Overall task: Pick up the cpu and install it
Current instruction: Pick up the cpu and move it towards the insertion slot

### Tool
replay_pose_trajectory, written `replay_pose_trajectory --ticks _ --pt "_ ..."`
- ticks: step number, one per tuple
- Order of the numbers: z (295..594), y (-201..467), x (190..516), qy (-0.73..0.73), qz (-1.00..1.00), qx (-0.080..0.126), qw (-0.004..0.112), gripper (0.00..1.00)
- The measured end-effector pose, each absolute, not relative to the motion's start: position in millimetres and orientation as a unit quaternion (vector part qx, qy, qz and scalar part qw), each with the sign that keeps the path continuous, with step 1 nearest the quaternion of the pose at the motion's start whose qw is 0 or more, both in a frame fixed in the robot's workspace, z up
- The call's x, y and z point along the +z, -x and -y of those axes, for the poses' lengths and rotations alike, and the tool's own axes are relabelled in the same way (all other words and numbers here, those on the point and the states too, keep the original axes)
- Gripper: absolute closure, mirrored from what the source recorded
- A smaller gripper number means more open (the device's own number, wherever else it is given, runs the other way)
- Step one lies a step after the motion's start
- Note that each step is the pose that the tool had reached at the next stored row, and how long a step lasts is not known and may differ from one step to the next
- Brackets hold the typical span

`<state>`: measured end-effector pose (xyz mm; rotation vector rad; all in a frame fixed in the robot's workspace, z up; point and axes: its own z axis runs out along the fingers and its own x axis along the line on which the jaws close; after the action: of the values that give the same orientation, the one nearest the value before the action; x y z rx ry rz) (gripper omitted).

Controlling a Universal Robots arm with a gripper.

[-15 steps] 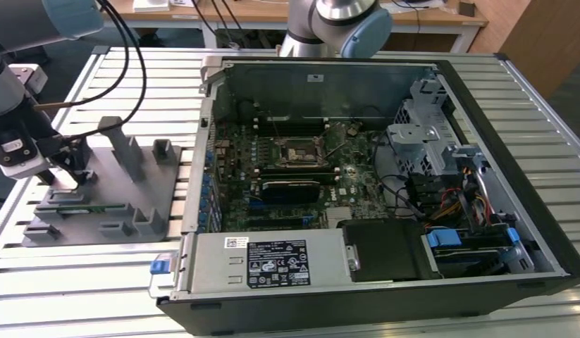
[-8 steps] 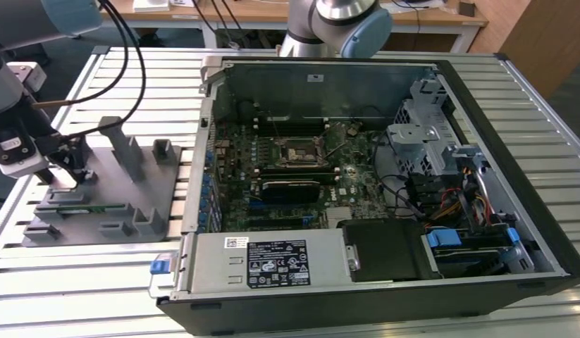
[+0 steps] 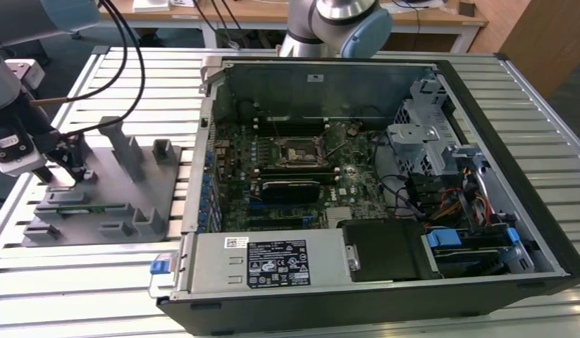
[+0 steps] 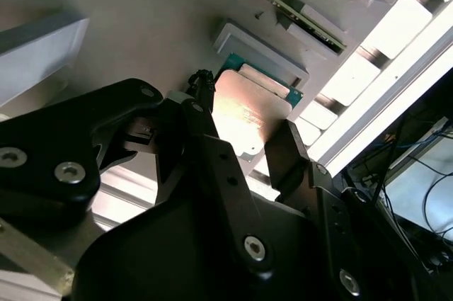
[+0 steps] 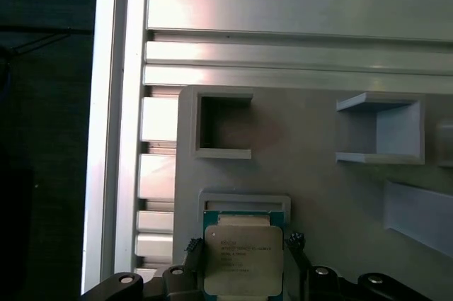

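Pickup stage: pinching cpu (image 5: 244,258) edgewise with gripper (image 5: 244,244) at grey fixture (image 5: 318,195); install into motherboard socket (image 3: 295,151) not yet done.

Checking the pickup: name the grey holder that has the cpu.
The low-rimmed holder at the gripper, cpu lying against it; the square pocket and open bracket are empty.

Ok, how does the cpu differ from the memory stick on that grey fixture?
The cpu is a square with a silver metal top; the memory stick is a long, narrow green strip. The cpu lies flat, right at the tool; the memory stick appears to stand on edge, away from the tool. Both sit in holders on the grey fixture.
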<state>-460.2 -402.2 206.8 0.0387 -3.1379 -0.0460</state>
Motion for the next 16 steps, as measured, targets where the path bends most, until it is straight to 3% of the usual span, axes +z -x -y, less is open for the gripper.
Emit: replay_pose_trajectory --ticks 16 --pt "401.6 460.2 215.3 -0.012 1.000 -0.015 0.002 0.47"
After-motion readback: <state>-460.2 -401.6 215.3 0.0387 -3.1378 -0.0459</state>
